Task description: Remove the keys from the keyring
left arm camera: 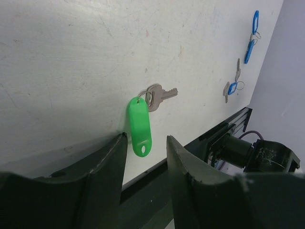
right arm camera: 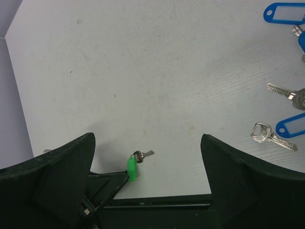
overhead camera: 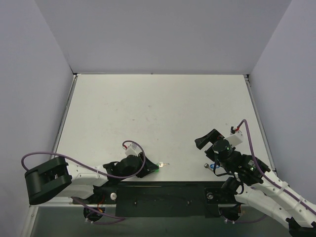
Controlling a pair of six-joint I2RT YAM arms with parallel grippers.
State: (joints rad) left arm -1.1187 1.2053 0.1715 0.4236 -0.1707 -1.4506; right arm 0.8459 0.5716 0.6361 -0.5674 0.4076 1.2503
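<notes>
- Left gripper [left arm camera: 146, 139]: we see its fingers apart, flanking the lower end of the green tag [left arm camera: 139, 125] without clamping it.
- Keys: the tag and silver key [left arm camera: 159, 94] lie on the table [left arm camera: 71, 57] near its front edge, both threaded on the keyring [left arm camera: 144, 95] (a thin loop).
- Right gripper [right arm camera: 147, 138]: fingers wide apart, near the blue-tagged keys [right arm camera: 290, 125].

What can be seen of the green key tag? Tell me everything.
The green tag is a bright, smooth plastic oblong with rounded ends and a small hole at its far end. A thin silvery keyring runs through that hole and carries a silver key. The tag lies flat on the white table, its near end between the open fingers of the left hand, touching neither.
</notes>
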